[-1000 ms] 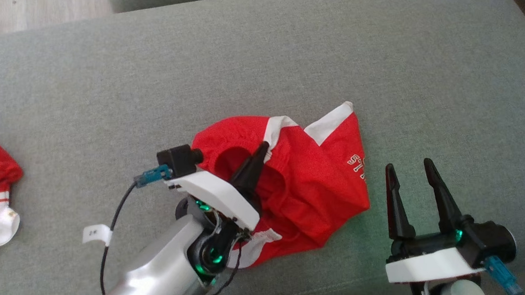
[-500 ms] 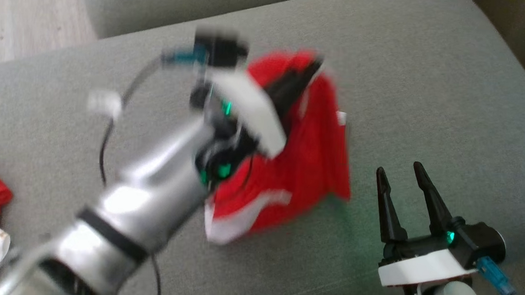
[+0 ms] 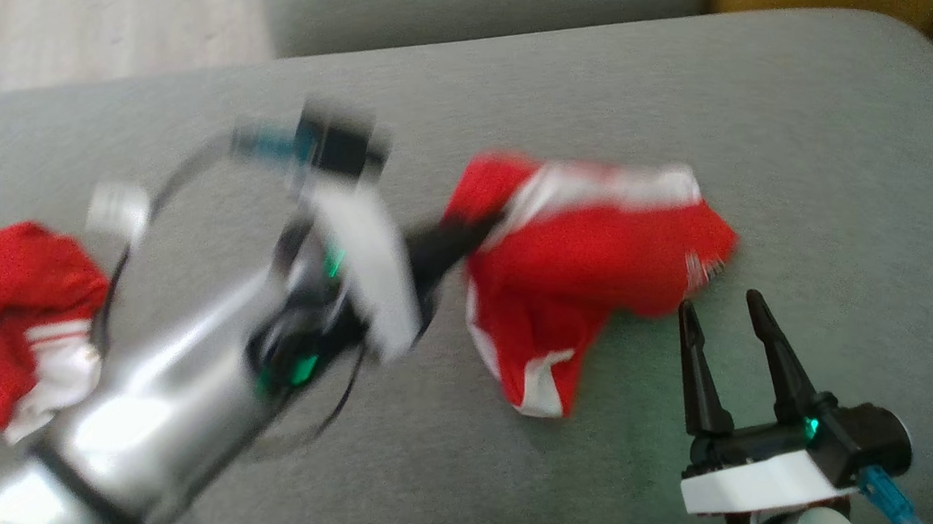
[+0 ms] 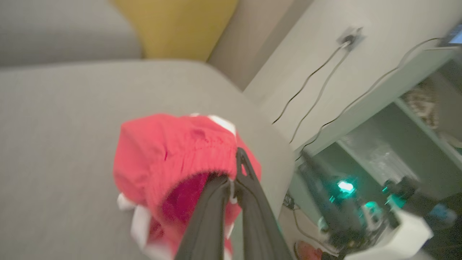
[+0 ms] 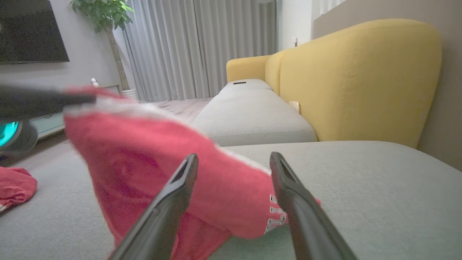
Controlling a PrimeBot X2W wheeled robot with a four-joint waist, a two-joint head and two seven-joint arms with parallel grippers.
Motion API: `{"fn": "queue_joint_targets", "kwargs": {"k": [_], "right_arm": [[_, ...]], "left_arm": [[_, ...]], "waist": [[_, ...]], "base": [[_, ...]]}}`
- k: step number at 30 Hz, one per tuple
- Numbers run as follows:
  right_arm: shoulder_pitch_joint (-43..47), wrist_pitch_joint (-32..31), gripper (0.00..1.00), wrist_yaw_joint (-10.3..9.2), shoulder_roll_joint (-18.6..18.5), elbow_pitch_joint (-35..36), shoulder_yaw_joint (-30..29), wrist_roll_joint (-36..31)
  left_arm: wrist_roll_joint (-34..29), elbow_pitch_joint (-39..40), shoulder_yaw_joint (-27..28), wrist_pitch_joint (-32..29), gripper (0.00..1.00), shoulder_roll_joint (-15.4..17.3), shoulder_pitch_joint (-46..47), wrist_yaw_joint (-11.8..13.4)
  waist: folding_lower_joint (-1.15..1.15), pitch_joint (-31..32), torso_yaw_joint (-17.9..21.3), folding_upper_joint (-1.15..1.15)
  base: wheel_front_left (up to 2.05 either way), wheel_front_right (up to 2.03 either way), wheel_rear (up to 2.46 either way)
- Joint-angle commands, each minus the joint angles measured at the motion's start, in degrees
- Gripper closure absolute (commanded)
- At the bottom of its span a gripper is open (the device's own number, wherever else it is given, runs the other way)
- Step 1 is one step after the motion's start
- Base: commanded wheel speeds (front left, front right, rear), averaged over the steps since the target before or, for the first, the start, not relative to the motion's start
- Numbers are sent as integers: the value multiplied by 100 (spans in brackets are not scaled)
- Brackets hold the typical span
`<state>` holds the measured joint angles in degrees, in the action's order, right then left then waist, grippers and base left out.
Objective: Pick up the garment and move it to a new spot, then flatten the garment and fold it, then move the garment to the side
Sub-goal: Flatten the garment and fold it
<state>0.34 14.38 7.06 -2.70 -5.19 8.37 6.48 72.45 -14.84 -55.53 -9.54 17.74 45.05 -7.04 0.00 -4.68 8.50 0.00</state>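
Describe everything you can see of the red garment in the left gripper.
The red garment looks like soft knit shorts with white trim bands, white lettering near one edge and a gathered elastic waistband. It is crumpled and blurred. The left gripper pinches the waistband, holding it lifted over the grey couch; whether its hanging end touches the cushion is unclear.

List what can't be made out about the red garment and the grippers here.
- Head view: motion blur smears the left gripper and the garment; the grip there is unclear.
- Right wrist view: the garment's white lettering is blurred and partly behind a right gripper finger.
- Head view: the second red garment is cut by the left edge.
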Motion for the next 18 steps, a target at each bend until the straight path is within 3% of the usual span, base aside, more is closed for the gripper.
{"fn": "queue_joint_targets", "kwargs": {"k": [1,7,12,18], "right_arm": [[-70,62,0,43,-18,244,95,-33],[-219,62,0,43,-275,56,189,38],[-642,62,0,43,-572,-506,103,23],[-1364,-327,0,43,-776,-1882,-34,613]], "left_arm": [[16,269,139,47,100,434,-232,75],[-181,428,27,394,100,1137,-1146,355],[-306,355,59,739,100,1237,-1404,453],[-651,92,-18,1066,100,1220,-1435,497]], "waist": [[0,-135,-407,0],[0,-347,-945,0],[0,-448,-1225,0],[0,-564,-1510,0]], "base": [[0,0,0],[0,0,0],[0,0,0],[0,0,0]]}}
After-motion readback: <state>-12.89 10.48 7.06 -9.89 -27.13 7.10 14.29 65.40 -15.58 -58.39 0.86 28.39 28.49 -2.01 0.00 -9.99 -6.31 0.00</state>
